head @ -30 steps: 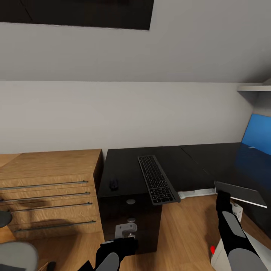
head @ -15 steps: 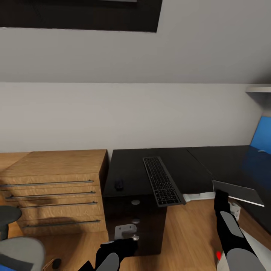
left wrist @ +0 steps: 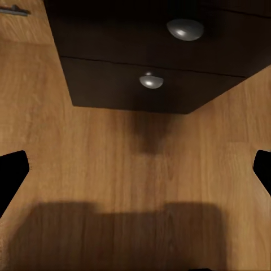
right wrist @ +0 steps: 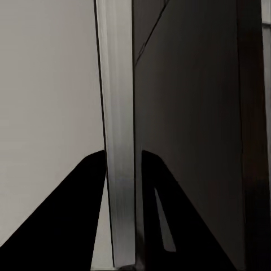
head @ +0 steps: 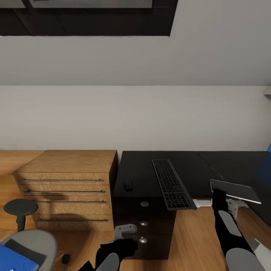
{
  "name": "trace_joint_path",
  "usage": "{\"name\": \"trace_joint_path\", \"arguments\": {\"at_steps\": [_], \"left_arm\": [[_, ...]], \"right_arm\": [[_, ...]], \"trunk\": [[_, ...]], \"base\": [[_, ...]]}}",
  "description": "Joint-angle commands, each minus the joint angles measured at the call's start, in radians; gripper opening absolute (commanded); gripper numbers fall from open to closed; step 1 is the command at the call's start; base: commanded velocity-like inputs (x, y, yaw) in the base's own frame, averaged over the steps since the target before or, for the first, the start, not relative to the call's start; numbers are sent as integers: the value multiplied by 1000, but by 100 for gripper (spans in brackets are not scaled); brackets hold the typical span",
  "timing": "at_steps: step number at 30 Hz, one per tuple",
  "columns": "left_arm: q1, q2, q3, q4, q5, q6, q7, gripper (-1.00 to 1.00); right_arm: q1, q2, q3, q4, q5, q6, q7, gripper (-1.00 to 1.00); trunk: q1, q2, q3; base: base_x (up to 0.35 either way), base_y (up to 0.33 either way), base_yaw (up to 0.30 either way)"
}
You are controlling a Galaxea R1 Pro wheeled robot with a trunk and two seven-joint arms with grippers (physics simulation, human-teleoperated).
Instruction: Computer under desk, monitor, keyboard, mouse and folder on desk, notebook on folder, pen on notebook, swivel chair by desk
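1 keyboard [head: 172, 184], 1 mouse [head: 128, 184], 1 desk [head: 222, 165], 3 knobs

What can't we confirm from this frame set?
- Swivel chair: cut off by the head view's bottom-left edge.
- Blue item on its seat: mostly off-frame, identity unclear.
- Flat grey item in the right gripper: edge-on in the right wrist view, identity unclear.

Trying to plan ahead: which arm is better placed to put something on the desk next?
Right: its tool grips a flat grey slab at the desk edge; the left tool hangs low, empty.
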Motion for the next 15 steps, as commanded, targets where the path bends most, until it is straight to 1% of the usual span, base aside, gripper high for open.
{"name": "trace_joint_path", "arguments": {"at_steps": [1, 9, 15], "left_arm": [[-2, 1, -2, -1, 5, 2, 7, 100], [-2, 1, -2, -1, 6, 2, 8, 100], [-2, 0, -2, 3, 7, 2, 8, 100]], "right_arm": [[-1, 0, 2, 1, -10, -3, 6, -100], [-1, -1, 5, 1, -10, -2, 6, -100], [-1, -1, 6, 2, -8, -2, 8, -100]], "trunk": [[0, -1, 0], [0, -1, 5], [0, -1, 6]], "base": [[0, 0, 174], [0, 0, 171], [0, 0, 66]]}}
